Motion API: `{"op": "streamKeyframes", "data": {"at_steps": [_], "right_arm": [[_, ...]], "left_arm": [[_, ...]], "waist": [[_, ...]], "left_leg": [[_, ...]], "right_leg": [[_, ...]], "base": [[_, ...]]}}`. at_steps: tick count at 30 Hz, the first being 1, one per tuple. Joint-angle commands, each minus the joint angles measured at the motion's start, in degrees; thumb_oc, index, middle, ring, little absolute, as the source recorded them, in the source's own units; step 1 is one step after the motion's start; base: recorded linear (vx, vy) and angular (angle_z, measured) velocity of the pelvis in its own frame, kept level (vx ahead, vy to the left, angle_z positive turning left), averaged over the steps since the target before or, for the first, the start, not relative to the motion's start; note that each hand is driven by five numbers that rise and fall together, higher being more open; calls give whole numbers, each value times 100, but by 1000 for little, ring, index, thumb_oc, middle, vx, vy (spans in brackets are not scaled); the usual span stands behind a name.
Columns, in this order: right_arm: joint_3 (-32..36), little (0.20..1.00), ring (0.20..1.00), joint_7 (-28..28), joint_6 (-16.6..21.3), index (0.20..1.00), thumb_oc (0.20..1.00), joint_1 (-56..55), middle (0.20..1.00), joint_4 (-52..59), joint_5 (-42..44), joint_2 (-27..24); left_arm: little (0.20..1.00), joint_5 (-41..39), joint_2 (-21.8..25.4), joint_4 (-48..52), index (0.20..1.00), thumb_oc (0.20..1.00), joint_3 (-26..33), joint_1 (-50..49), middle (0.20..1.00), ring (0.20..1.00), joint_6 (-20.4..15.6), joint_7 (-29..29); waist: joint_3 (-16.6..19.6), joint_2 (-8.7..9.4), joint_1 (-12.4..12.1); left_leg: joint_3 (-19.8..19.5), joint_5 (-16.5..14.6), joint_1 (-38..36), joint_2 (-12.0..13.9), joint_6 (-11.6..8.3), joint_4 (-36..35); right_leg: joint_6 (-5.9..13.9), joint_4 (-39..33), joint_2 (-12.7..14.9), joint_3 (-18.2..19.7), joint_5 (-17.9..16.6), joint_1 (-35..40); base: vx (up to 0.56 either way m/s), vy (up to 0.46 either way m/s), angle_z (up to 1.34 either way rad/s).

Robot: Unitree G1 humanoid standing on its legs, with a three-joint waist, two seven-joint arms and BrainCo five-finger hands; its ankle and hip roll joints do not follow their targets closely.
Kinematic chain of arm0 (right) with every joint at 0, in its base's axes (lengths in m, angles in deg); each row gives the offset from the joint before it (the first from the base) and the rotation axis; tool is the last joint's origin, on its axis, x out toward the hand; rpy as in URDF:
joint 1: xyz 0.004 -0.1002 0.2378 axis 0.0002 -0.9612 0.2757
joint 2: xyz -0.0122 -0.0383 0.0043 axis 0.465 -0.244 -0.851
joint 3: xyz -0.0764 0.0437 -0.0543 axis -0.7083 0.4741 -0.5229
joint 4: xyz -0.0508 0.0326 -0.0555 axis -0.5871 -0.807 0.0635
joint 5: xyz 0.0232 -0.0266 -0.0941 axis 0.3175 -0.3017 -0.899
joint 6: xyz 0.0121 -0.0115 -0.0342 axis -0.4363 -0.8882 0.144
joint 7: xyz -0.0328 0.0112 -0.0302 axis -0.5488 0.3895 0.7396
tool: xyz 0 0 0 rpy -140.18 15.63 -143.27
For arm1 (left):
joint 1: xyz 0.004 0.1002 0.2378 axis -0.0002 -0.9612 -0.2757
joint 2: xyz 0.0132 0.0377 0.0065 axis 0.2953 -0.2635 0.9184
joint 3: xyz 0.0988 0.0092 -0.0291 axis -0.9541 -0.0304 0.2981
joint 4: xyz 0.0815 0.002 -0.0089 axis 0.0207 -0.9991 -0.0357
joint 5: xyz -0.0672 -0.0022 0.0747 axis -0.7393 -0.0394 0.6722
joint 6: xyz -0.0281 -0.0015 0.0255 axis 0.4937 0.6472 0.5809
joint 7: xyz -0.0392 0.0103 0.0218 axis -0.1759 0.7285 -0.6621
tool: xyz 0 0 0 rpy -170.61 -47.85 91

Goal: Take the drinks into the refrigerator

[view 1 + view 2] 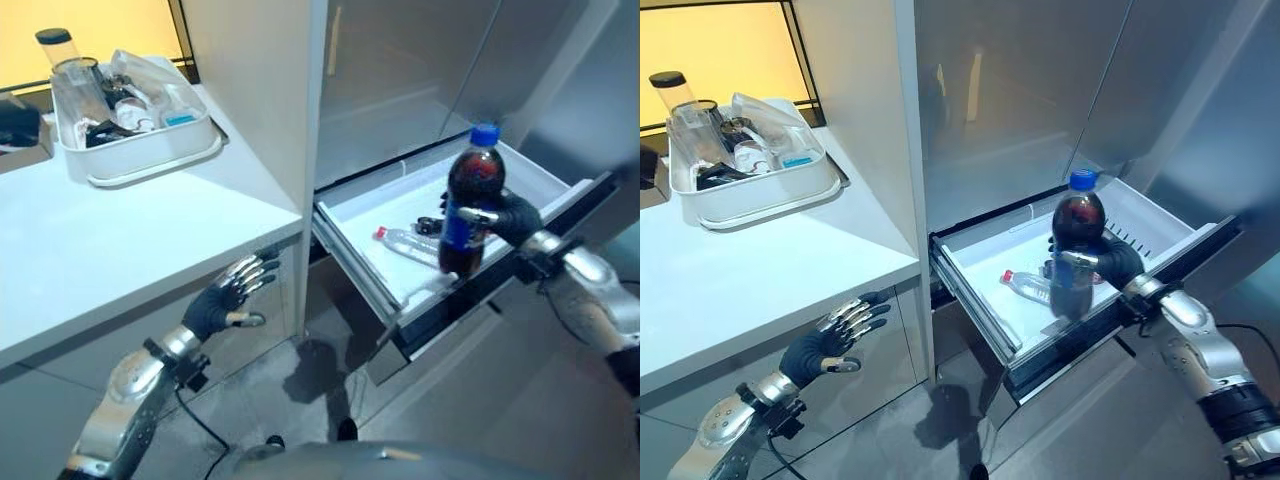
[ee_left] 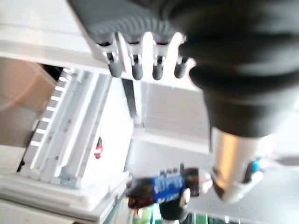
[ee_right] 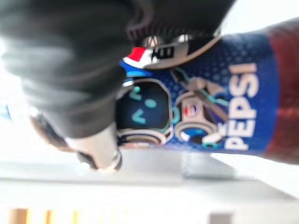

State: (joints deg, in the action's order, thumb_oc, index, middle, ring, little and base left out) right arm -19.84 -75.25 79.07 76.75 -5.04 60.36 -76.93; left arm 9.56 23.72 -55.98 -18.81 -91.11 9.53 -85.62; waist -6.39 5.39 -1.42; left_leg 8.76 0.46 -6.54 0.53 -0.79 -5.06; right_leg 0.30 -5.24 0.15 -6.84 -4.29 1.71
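Your right hand (image 1: 512,218) has its fingers wrapped round the cola bottle (image 1: 468,205), upright at mid-right of frame over the open fridge drawer (image 1: 350,215). Careful: set it straight down and it could land on the water bottle (image 1: 408,242) lying inside and tip over. Left hand (image 1: 228,298) idles lower left, fingers spread.

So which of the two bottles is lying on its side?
The clear bottle with the red cap, flat on the drawer floor. The dark cola bottle with the blue cap stands upright, gripped by the right hand above the drawer.
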Motion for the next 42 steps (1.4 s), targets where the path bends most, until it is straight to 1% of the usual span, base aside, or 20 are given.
{"op": "streamKeyframes", "data": {"at_steps": [1, 3, 4, 5, 6, 7, 8, 9, 10, 11, 12, 14, 15, 17, 19, 21, 27, 29, 35, 42], "right_arm": [[120, 200, 200, 154, 790, 200, 200, 1434, 200, -259, -55, -402], [-336, 200, 200, 130, 794, 200, 200, 2025, 200, -427, -475, -852], [-420, 200, 200, 186, 813, 200, 200, 2142, 200, -532, -539, -875], [-853, 200, 200, 175, 837, 200, 200, 2589, 200, -590, -959, -1148], [-909, 200, 200, 178, 839, 200, 200, 2650, 200, -610, -959, -1146], [-1258, 200, 200, 216, 827, 200, 200, 2993, 200, -719, -1260, -1324], [-1295, 200, 200, 217, 830, 200, 200, 3034, 200, -734, -1259, -1321], [-1665, 200, 200, 226, 807, 200, 200, 3371, 200, -1040, -1503, -1392], [-1854, 200, 200, 237, 819, 200, 200, 3588, 200, -1032, -1676, -1462], [-1889, 200, 200, 240, 818, 200, 200, 3626, 200, -1041, -1676, -1459], [-2009, 200, 200, 403, 816, 200, 200, 3729, 200, -1357, -1847, -1400], [-2096, 200, 200, 373, 816, 200, 200, 3837, 200, -1381, -1953, -1401], [-2182, 200, 200, 471, 818, 200, 200, 3982, 200, -1543, -2124, -1350], [-2277, 200, 200, 512, 823, 200, 200, 4108, 200, -1600, -2220, -1321], [-2427, 200, 200, 670, 842, 200, 200, 4373, 200, -1827, -2486, -1209], [-2568, 200, 200, 682, 857, 200, 200, 4516, 200, -1853, -2619, -1199], [-3147, 200, 200, 846, 851, 200, 200, 5177, 200, -2317, -3127, -927], [-3192, 200, 200, 904, 839, 200, 200, 5222, 200, -2421, -3208, -899], [-3240, 200, 200, 994, 701, 200, 200, 5124, 200, -3565, -3695, -523], [-3716, 200, 200, 800, 644, 200, 200, 5157, 200, -3999, -4587, -704]], "left_arm": [[1000, -303, 149, 106, 1000, 1000, 107, 32, 1000, 1000, -270, -37], [1000, -306, 231, 208, 1000, 1000, 166, -51, 1000, 1000, -299, -50], [1000, -333, 242, 218, 1000, 1000, 169, -67, 1000, 1000, -292, -48], [1000, -360, 287, 223, 1000, 1000, 198, -82, 1000, 1000, -315, -33], [1000, -360, 268, 222, 1000, 1000, 208, -84, 1000, 1000, -315, -33], [1000, -362, 267, 214, 1000, 1000, 247, -105, 1000, 1000, -318, 0], [1000, -363, 257, 214, 1000, 1000, 254, -107, 1000, 1000, -318, 0], [1000, -372, 360, 225, 1000, 1000, 252, -74, 1000, 1000, -365, 40], [1000, -389, 364, 260, 1000, 1000, 290, -67, 1000, 1000, -359, 42], [1000, -390, 351, 261, 1000, 1000, 296, -69, 1000, 1000, -357, 42], [1000, -388, 378, 276, 1000, 1000, 296, -25, 1000, 1000, -394, 89], [1000, -393, 405, 310, 1000, 1000, 316, -2, 1000, 1000, -407, 109], [1000, -381, 448, 328, 1000, 1000, 295, 95, 1000, 1000, -446, 175], [1000, -372, 448, 330, 1000, 1000, 283, 136, 1000, 1000, -463, 209], [1000, -381, 445, 349, 1000, 1000, 189, 251, 1000, 1000, -515, 312], [1000, -385, 427, 361, 1000, 1000, 175, 266, 1000, 1000, -514, 331], [1000, -394, 502, 436, 1000, 1000, -23, 503, 1000, 1000, -607, 521], [1000, -415, 481, 451, 1000, 1000, -45, 524, 1000, 1000, -613, 553], [1000, -413, 445, 546, 1000, 1000, -194, 730, 1000, 1000, -700, 682], [1000, -379, 514, 646, 1000, 1000, -208, 763, 1000, 1000, -749, 667]], "waist": [[-6, 198, -202], [-87, 223, -251], [-131, 229, -273], [-225, 258, -329], [-224, 246, -312], [-338, 270, -364], [-335, 265, -352], [-485, 301, -451], [-546, 294, -443], [-543, 287, -429], [-691, 276, -474], [-745, 269, -488], [-900, 237, -532], [-953, 213, -537], [-1117, 147, -600], [-1146, 129, -599], [-1472, -87, -691], [-1503, -114, -694], [-1768, -337, -724], [-1935, -478, -722]], "left_leg": [[-395, -281, -80, 124, -132, 6], [-393, -237, 4, 129, -136, 6], [-399, -226, 34, 129, -133, 6], [-409, -187, 122, 128, -134, 6], [-409, -187, 126, 128, -134, 6], [-447, -147, 238, 125, -132, 20], [-448, -146, 244, 124, -132, 21], [-492, -85, 389, 128, -137, 47], [-519, -62, 456, 127, -138, 57], [-522, -60, 464, 126, -137, 59], [-560, -8, 595, 122, -133, 82], [-582, 19, 666, 117, -130, 90], [-636, 69, 795, 114, -128, 110], [-660, 92, 864, 113, -128, 120], [-699, 140, 1024, 98, -122, 155], [-705, 146, 1060, 97, -122, 164], [-761, 240, 1395, 94, -153, 225], [-764, 251, 1432, 95, -157, 235], [-834, 341, 1636, 84, -194, 243], [-900, 394, 1767, 81, -235, 261]], "right_leg": [[595, 430, 259, -422, 112, 37], [599, 425, 262, -427, 96, -26], [598, 428, 260, -432, 92, -58], [601, 439, 266, -448, 75, -146], [601, 443, 266, -447, 76, -152], [595, 454, 271, -452, 64, -244], [595, 457, 272, -453, 65, -249], [587, 499, 285, -496, 48, -382], [585, 522, 287, -506, 48, -443], [585, 527, 289, -510, 50, -450], [578, 591, 296, -559, 42, -575], [571, 622, 299, -571, 48, -637], [557, 677, 323, -599, 47, -765], [554, 709, 338, -610, 47, -839], [540, 787, 358, -620, 43, -1001], [539, 806, 361, -621, 46, -1047], [502, 982, 402, -648, 59, -1430], [499, 1003, 409, -645, 62, -1469], [468, 1190, 447, -705, 102, -1749], [446, 1344, 502, -790, 141, -1927]], "base": [[-58, 8, -1], [-47, 9, -4], [-71, 10, 2], [-56, 10, 5], [-79, 4, 1], [-42, -1, 0], [-105, -8, 2], [-90, -14, 12], [-90, -14, 10], [-74, -12, 10], [-49, -6, 10], [-63, -11, 20], [-74, -10, 22], [-50, -1, 17], [-50, 3, 11], [-27, -1, 12], [-49, -5, 1], [-43, -8, 3], [-52, -17, 3], [-42, -27, 6]]}}
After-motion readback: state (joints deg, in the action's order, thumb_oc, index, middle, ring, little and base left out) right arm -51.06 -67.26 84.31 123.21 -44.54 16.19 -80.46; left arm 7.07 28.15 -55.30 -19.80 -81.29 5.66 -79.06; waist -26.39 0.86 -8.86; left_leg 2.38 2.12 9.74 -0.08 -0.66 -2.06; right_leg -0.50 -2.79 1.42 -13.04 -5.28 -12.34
